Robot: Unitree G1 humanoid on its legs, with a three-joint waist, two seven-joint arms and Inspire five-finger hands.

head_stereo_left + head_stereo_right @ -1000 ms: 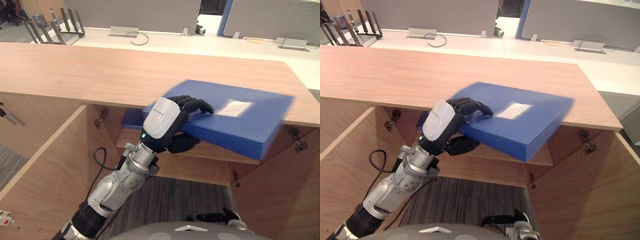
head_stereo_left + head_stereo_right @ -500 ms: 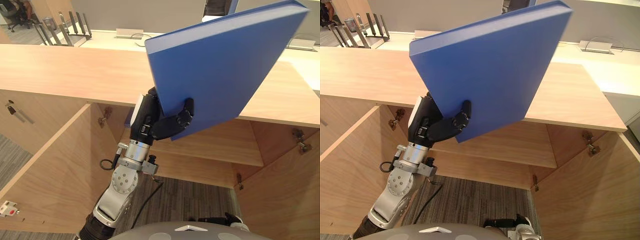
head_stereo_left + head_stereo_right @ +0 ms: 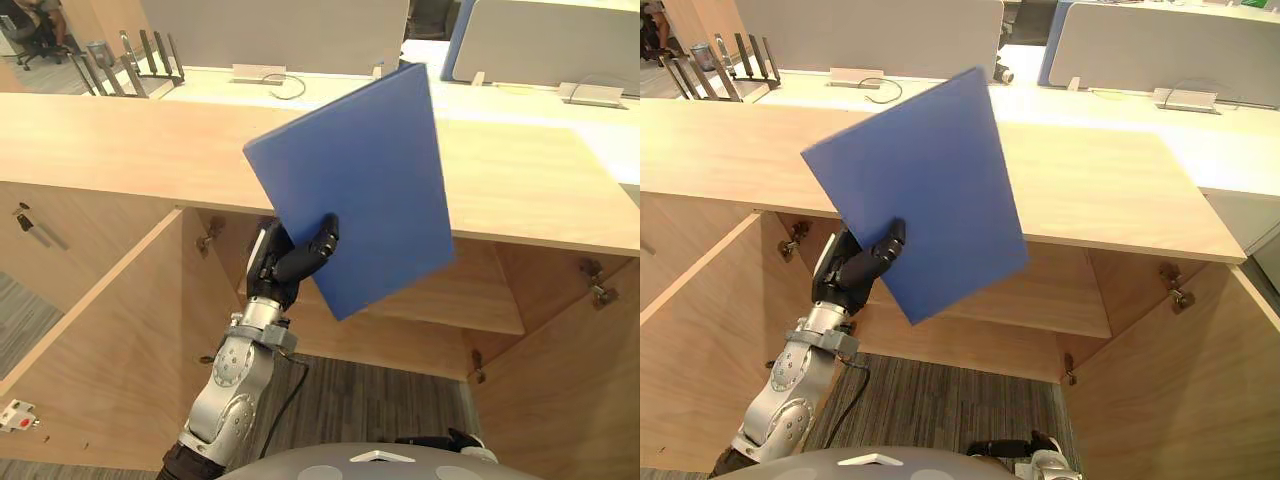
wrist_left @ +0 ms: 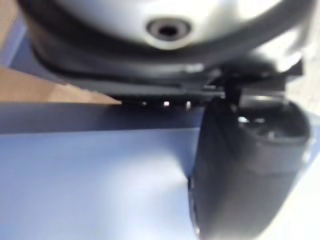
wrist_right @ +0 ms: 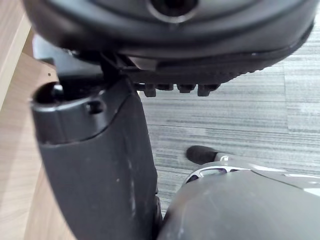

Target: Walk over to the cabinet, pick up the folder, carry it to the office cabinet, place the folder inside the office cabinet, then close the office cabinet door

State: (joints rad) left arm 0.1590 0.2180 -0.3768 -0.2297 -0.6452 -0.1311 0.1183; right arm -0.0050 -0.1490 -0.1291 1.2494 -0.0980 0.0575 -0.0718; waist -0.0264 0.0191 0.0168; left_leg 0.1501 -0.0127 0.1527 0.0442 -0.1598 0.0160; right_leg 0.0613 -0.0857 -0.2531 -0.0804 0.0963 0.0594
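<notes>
Folder point(image 3: 350, 190): flat, rigid blue slab with a matte face and square corners. It stands nearly upright, tilted, at centre frame, in front of the wood-grain countertop point(image 3: 120, 140).

Left hand point(image 3: 280, 270) pinches the folder's left edge. The dark thumb point(image 3: 322, 236) presses on the near face, with the rest of the hand behind it.

Office cabinet point(image 3: 400, 335) sits under the countertop, in pale laminate. Left door point(image 3: 100, 340) and right door point(image 3: 570, 400) are swung out. Inside is one plain wooden shelf point(image 3: 480, 300).

Grey ribbed carpet point(image 3: 370, 400) lies below.

Right hand point(image 3: 435, 438) is at the bottom edge; it is open and empty.
</notes>
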